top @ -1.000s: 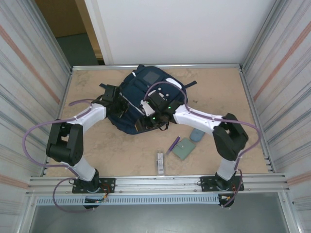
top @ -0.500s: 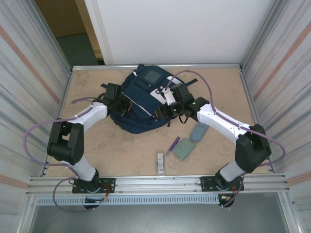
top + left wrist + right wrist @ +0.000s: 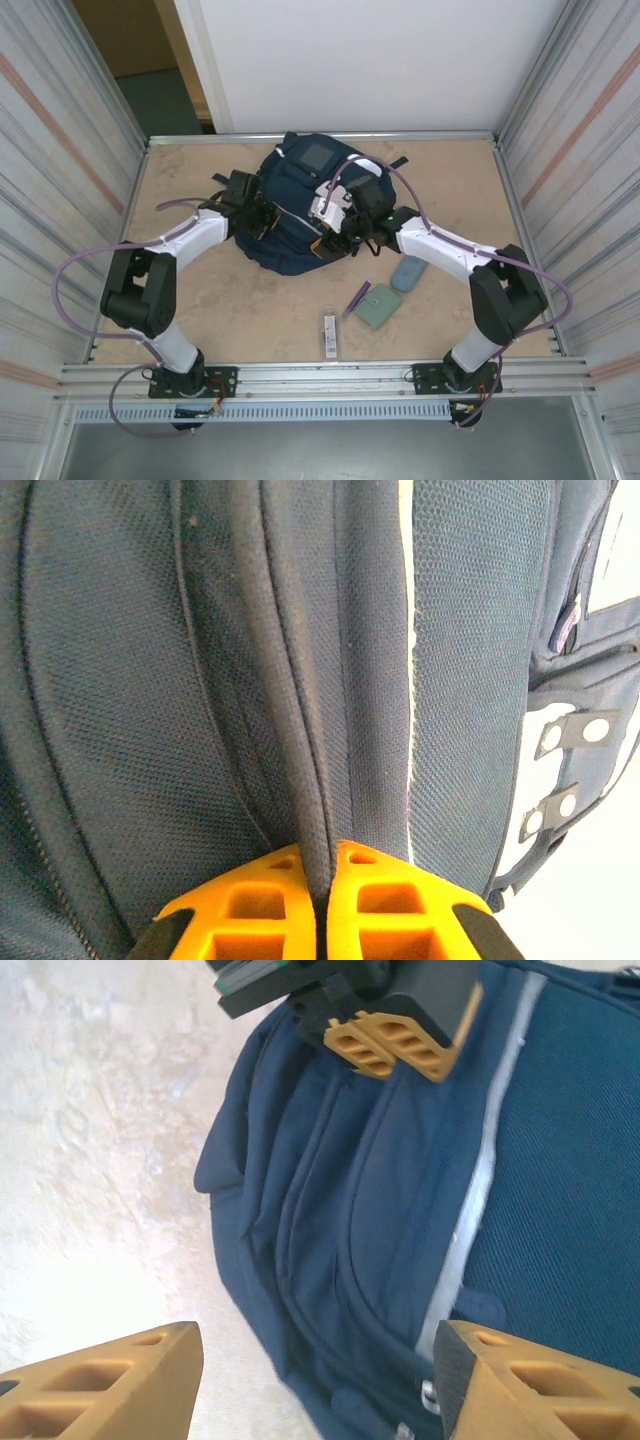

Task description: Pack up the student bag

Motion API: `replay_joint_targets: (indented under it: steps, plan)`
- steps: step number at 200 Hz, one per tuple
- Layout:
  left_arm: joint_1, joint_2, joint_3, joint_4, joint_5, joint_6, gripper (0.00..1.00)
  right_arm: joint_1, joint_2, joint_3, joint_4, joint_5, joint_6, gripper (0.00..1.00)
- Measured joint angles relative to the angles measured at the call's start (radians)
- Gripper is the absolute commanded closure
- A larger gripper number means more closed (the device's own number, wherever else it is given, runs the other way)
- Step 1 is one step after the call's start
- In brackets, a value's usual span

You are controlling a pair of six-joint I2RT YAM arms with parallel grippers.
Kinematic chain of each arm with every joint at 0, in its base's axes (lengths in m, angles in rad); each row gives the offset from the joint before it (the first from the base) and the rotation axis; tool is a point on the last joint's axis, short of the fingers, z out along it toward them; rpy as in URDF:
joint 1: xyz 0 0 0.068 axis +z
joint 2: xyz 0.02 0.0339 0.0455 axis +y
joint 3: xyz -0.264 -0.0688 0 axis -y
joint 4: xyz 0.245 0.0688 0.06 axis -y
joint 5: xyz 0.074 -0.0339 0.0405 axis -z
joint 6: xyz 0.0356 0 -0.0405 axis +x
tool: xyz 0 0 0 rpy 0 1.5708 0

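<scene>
Navy student bag [image 3: 295, 215] near tabletop [image 3: 450, 180] far edge; left gripper [image 3: 322, 858] pinching bag fabric fold; right gripper [image 3: 318, 1345] spread wide over bag.

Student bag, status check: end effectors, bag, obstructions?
Left end effector shut on a fold of the student bag. Right end effector open over its edge. Green pouch and purple pen on table beside it.
</scene>
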Motion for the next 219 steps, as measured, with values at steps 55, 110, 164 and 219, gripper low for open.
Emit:
replay_joint_targets:
  steps: [55,110,164,219]
  plan:
    - [-0.011,0.006,0.008,-0.001,0.006,-0.009,1.00,-0.035,0.037,0.010,-0.005,-0.065,-0.215,0.34]
    - [-0.011,0.006,0.009,-0.004,0.006,-0.009,1.00,-0.074,0.040,0.002,0.000,-0.119,-0.334,0.34]
    - [-0.027,0.006,0.009,-0.005,0.006,-0.010,1.00,-0.076,0.061,-0.015,0.027,-0.117,-0.377,0.34]
    - [-0.033,-0.007,0.009,-0.005,0.006,-0.010,1.00,-0.077,0.065,-0.040,0.039,-0.112,-0.403,0.35]
